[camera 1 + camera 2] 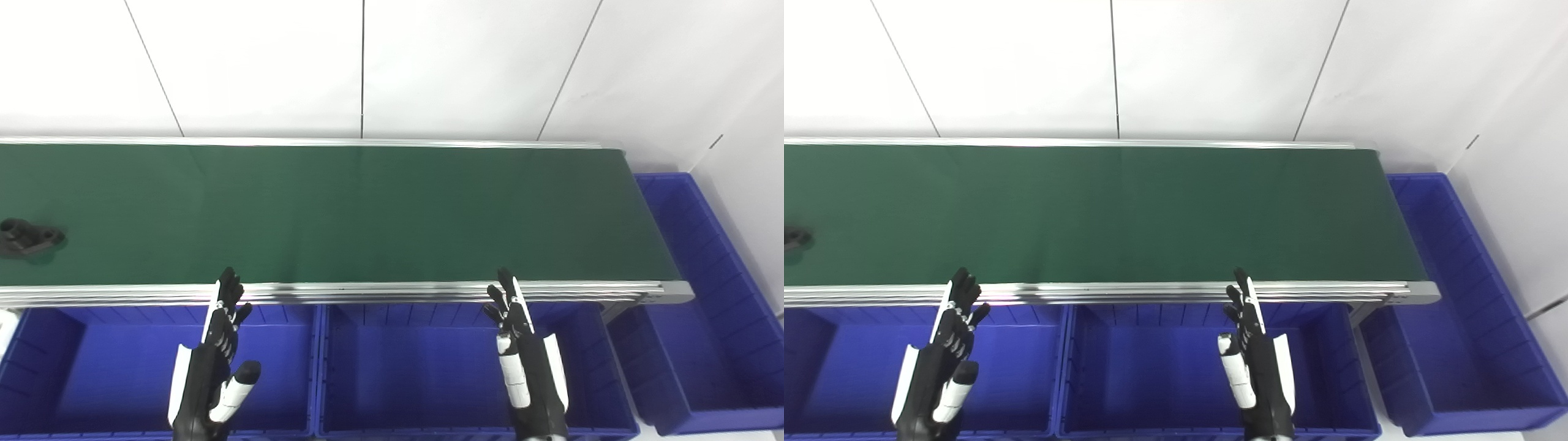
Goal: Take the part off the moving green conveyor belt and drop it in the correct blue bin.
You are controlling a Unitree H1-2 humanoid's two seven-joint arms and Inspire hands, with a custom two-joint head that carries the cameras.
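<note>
presently at the waiting step: nothing picked yet. item, part [27, 237]: small, dark, lumpy piece with rounded lobes, matte, lying at the far left of the green conveyor belt [367, 214], near its near edge, well apart from both hands. item, belt: flat, matte green sheet between bright metal rails. item, left hand [214, 361]: black with white panels, fingers straight and spread, holding nothing, hanging over the left blue bin [79, 367]. item, right hand [523, 361]: same build, fingers extended and empty, over the middle blue bin [416, 367]. item, third blue bin [704, 294]: ribbed plastic, at the belt's right end. next move, as judged: left hand reaches up-left to meet the part, timing closure to belt travel.
</note>
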